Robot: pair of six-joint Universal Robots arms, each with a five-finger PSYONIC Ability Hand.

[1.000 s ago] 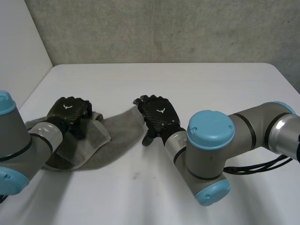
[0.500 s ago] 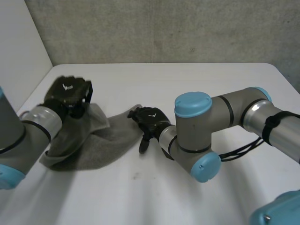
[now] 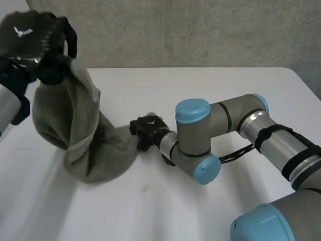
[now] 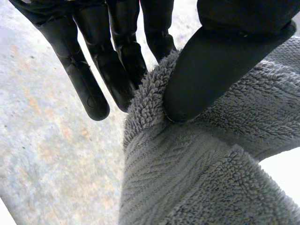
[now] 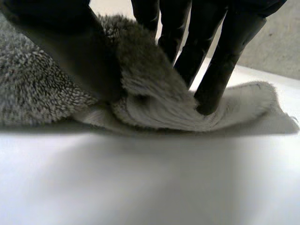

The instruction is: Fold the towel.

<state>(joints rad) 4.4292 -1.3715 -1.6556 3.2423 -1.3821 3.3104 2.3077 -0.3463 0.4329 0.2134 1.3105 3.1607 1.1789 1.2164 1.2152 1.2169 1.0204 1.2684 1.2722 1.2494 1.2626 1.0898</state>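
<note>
While the left hand (image 3: 31,39) pinches one end of the towel (image 3: 80,135) high over the left edge of the table (image 3: 225,85), the right hand (image 3: 148,129) nips the other end on the table near its middle.

No lettering — a white emblem (image 3: 20,31) marks left hand (image 3: 34,42) and right hand (image 3: 148,128).

The white table (image 3: 210,90) carries the grey towel (image 3: 103,158) on the robot's left side, and only the towel's lower part rests on it: a bunched heap with one thin edge lying flat toward the middle, while the rest rises off the surface. A small dark speck (image 3: 145,189), perhaps a stain, sits on the tabletop just in front of the heap
</note>
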